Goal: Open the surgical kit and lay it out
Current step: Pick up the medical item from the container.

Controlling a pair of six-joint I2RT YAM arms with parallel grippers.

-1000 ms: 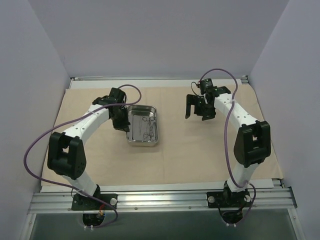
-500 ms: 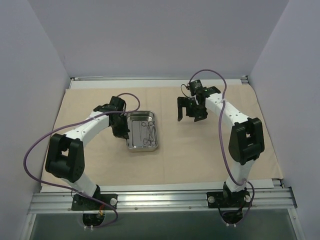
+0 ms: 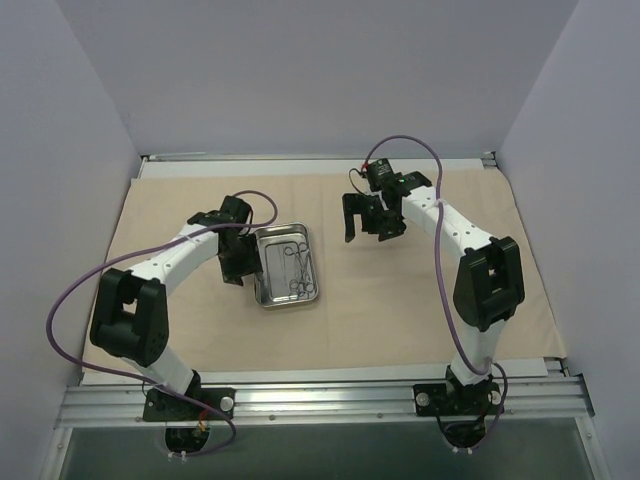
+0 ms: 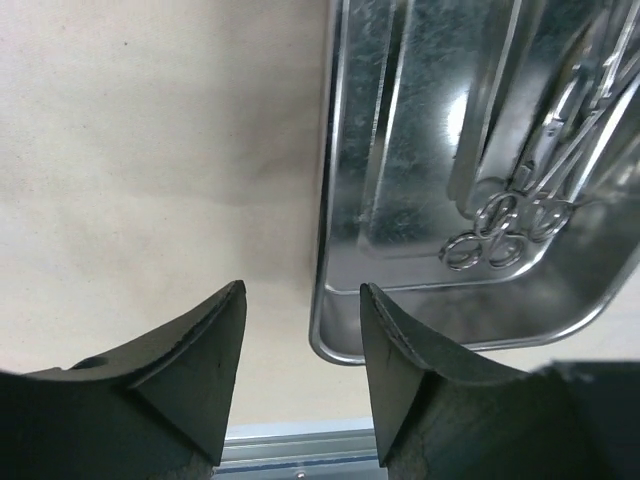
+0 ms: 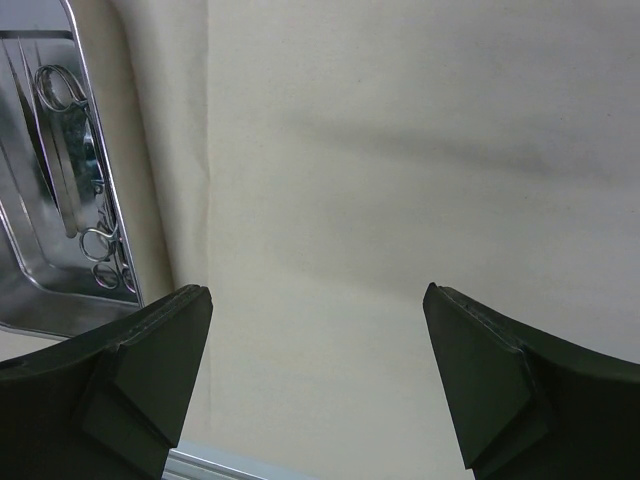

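The surgical kit's beige cloth wrap (image 3: 400,300) lies spread flat across the table. On it, left of centre, sits the small steel tray (image 3: 272,272), with the ring-handled instruments (image 3: 296,265) lying inside. My left gripper (image 3: 240,265) is at the tray's left rim. In the left wrist view it (image 4: 302,300) is open, and the tray's (image 4: 420,150) near corner lies in the gap by the right finger, with the instruments (image 4: 510,215) beyond. My right gripper (image 3: 366,225) hangs wide open over bare cloth to the right of the tray. In the right wrist view it (image 5: 318,300) holds nothing, and the tray (image 5: 40,150) shows at the left edge.
A metal rail (image 3: 320,395) carrying both arm bases runs along the near edge. White walls close in the left, right and back sides. Purple cables loop off both arms. The cloth (image 5: 350,150) shows faint fold creases.
My left gripper has opened off the tray's rim after shifting the tray slightly nearer and turning it. My right arm has swung left toward the tray, still wide open.
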